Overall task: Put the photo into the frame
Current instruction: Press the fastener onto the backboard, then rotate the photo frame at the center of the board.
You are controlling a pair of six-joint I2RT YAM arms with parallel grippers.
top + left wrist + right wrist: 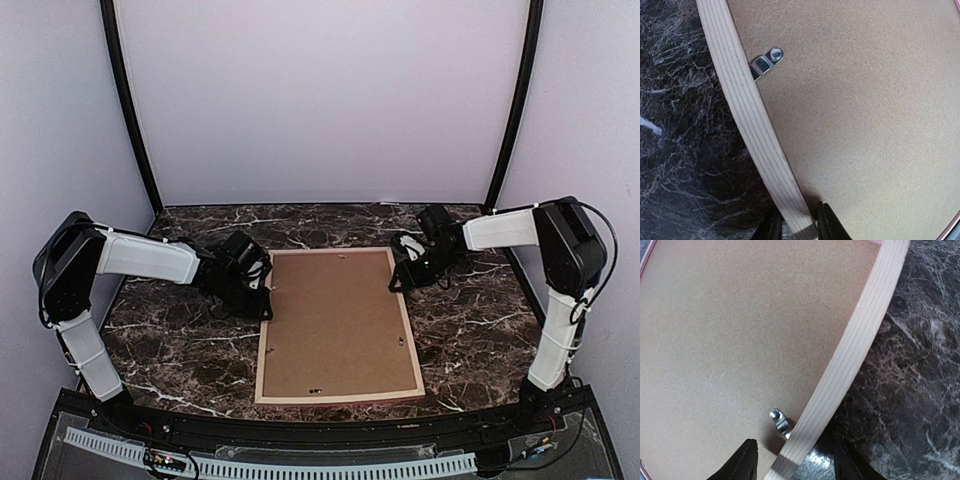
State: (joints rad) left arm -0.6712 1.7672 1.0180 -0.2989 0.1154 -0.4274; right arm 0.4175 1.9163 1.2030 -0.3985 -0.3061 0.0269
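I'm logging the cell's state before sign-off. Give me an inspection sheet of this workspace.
Surface: dark marble-pattern table.
Job's things: frame lies face down with its pale wood back up; brown backing board sits in it; metal clip at the board's edge; photo not visible.
Clutter: nothing seen.
Tools: left tool part open, straddling the frame's left rail; right tool open, straddling the right rail.
Cables: black cable loops at the far right, off the table.
Surroundings: plain pale walls, black corner poles.
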